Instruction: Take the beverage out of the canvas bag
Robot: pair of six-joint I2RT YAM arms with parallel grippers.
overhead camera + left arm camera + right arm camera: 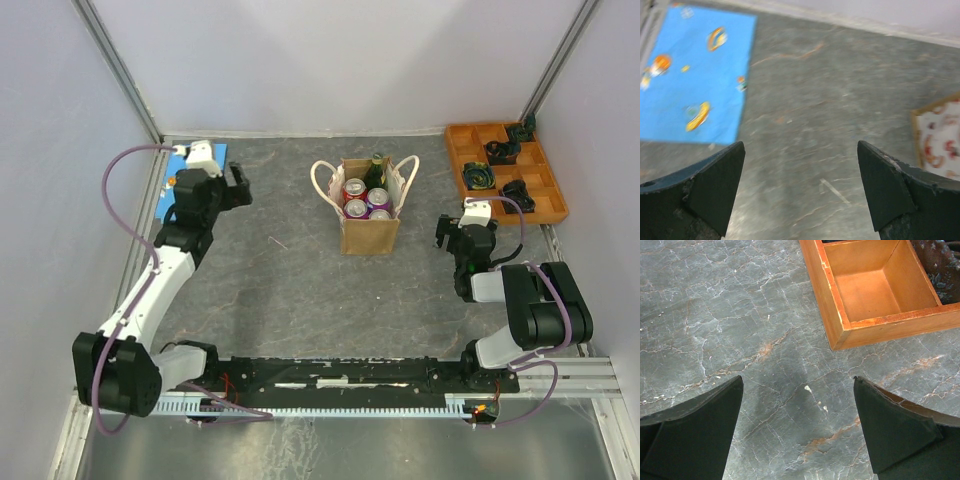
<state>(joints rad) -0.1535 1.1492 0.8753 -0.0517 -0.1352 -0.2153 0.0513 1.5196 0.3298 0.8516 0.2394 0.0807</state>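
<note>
The tan canvas bag (368, 228) stands upright at the middle of the table, its white rope handles (322, 180) hanging out to both sides. Inside it are a red can (354, 189), purple cans (379, 198) and a dark green bottle (376, 170). My left gripper (240, 187) is open and empty, well to the left of the bag; its wrist view (800, 145) shows bare table between the fingers and a blurred tan-edged shape (940, 137) at the right edge. My right gripper (452, 236) is open and empty, to the right of the bag, over bare table (797, 377).
An orange compartment tray (455, 150) with dark items stands at the back right; its corner (840, 335) lies just ahead of my right gripper. A blue picture mat (690, 75) lies at the back left. Grey walls close off three sides.
</note>
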